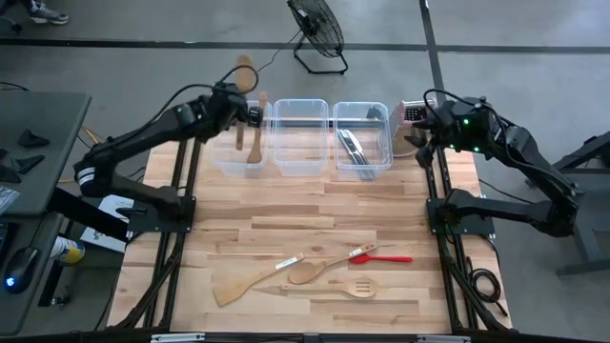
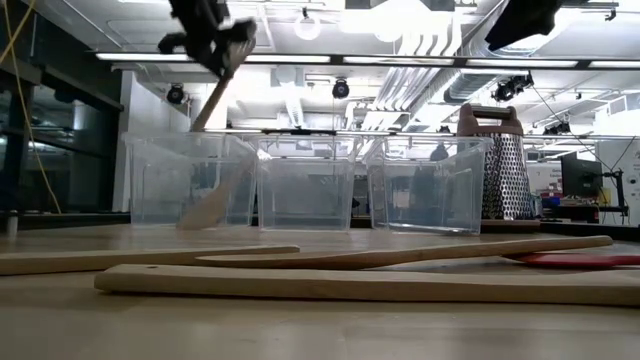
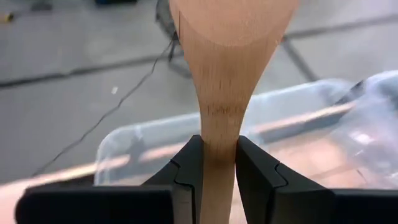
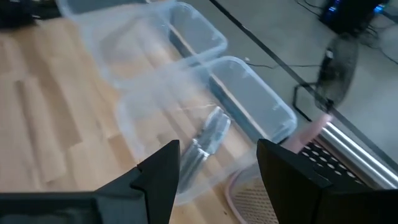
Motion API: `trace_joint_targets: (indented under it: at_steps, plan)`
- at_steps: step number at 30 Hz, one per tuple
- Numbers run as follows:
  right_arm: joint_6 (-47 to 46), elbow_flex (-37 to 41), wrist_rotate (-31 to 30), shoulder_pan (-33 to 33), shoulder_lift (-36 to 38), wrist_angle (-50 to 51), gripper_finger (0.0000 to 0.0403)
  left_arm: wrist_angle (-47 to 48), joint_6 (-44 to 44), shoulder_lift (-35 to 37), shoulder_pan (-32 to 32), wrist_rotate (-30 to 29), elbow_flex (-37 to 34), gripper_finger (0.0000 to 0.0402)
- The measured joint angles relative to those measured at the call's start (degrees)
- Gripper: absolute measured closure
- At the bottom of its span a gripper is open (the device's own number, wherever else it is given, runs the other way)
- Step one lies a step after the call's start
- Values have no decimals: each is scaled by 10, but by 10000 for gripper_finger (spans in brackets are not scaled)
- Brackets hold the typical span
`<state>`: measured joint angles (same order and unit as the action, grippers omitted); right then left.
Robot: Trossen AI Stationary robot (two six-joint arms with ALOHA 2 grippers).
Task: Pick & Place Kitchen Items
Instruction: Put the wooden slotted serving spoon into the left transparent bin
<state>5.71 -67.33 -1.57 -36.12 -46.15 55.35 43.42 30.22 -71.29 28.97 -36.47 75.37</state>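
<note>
A placing step is in hand: a wooden spoon (image 3: 225, 74) is pinched by its neck between the fingers of the left gripper (image 1: 240, 107) and is being held over the left tub (image 1: 240, 143). In the low view the spoon slants down from that gripper, and its lower end is still above the tub's rim. The next move calls for the spoon to be lowered fully inside the walls and the fingers to be spread, so that it drops flat and does not tip over the rim.

The right gripper (image 4: 217, 180) waits with its fingers spread and holding nothing, just to the right of the right tub (image 1: 362, 138); the metal utensils (image 4: 208, 146) already in that tub lie just ahead of and below it, and the grater (image 2: 497, 165) stands beside it.

Four utensils are left on the worktop (image 1: 315, 210), well apart from both grippers on its near side: a wooden spatula (image 1: 250, 281), a second wooden spoon (image 1: 319, 267), a slotted spoon (image 1: 343, 287) and a red spatula (image 1: 381, 256).
</note>
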Motion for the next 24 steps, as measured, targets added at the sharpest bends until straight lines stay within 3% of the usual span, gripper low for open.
trace_joint_targets:
  at_steps: [10,24]
  plan:
    - [-46,0,-50,0,-29,-7,196,80,28,-88,96,122,0,336]
    - [-70,0,-64,0,-52,-13,196,96,22,-140,100,135,0,336]
